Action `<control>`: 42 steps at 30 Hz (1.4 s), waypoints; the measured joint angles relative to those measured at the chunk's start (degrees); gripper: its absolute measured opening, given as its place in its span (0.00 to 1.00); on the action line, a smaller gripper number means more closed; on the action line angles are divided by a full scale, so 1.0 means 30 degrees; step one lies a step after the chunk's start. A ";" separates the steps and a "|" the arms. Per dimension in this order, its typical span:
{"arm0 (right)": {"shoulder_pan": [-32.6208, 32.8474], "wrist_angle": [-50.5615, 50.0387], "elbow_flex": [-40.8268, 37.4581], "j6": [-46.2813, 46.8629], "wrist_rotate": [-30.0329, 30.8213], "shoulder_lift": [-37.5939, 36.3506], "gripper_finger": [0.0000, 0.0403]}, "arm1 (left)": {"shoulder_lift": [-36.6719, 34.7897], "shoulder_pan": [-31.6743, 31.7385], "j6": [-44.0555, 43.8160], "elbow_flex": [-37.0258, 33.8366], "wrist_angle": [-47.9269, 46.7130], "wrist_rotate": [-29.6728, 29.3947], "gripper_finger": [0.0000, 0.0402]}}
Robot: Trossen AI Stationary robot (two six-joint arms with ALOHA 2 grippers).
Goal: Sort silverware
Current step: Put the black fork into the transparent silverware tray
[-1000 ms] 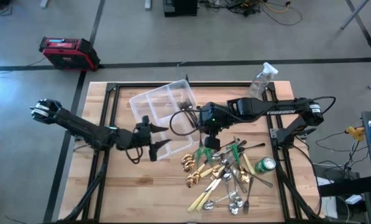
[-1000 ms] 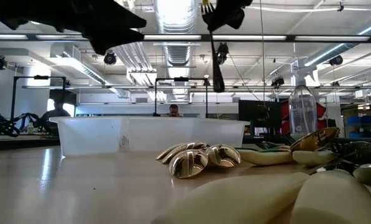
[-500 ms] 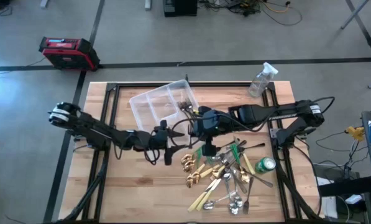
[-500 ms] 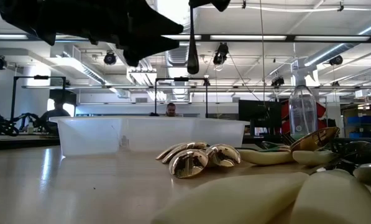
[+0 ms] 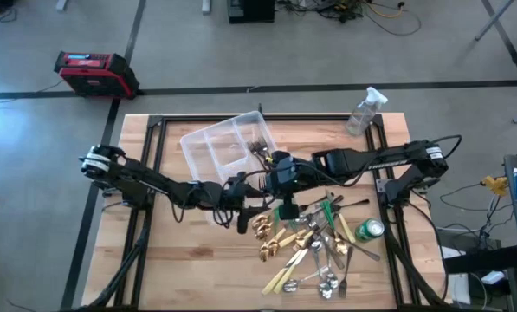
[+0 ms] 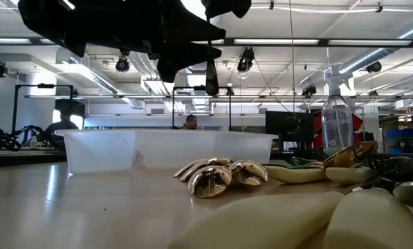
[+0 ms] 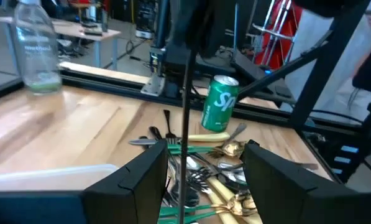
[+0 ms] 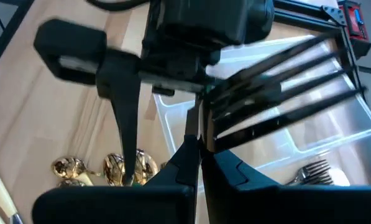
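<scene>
Right gripper clamped on dark utensil, held upright above table, beside clear tray. Left gripper spread wide, fingers flanking utensil shaft (contact not evident). Remaining silverware pile near green can.

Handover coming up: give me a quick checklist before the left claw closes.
1. Right claw shut on the dark utensil: ok.
2. Left claw open, fingers not touching the utensil: ok.
3. Utensil hangs between the left claw's fingers: ok.
4. Utensil centred in that gap: not ok, it sits close to one finger.
5. Utensil hangs clear above the tray and the silverware pile in the low view: ok.
6. Fork or spoon, so which compartment it belongs in: fork.
</scene>
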 joint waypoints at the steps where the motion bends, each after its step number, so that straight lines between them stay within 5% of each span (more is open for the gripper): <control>1: 0.0000 -0.0037 0.0000 -0.0020 0.0000 0.0014 0.00 | 0.0104 0.0026 0.0035 0.0035 -0.0027 0.0032 0.47; 13: 0.0007 -0.0023 -0.0007 -0.0033 0.0002 -0.0066 0.00 | -0.0259 0.0083 0.0021 -0.0059 -0.0783 0.0145 0.35; 22: 0.0031 0.0108 -0.0007 -0.0011 -0.0020 -0.0103 0.00 | -0.0259 0.0098 0.0217 -0.0067 -0.1345 -0.0256 0.02; 32: 0.0095 -0.0246 0.0004 0.0777 -0.0225 -0.0125 0.00 | -0.0404 0.0030 0.2007 -0.0113 -0.1391 -0.0155 0.00; 42: 0.0175 0.0334 0.0007 0.0971 -0.2236 -0.0125 0.29 | -0.3927 -0.0084 0.4697 -0.1561 -0.1560 0.3465 0.00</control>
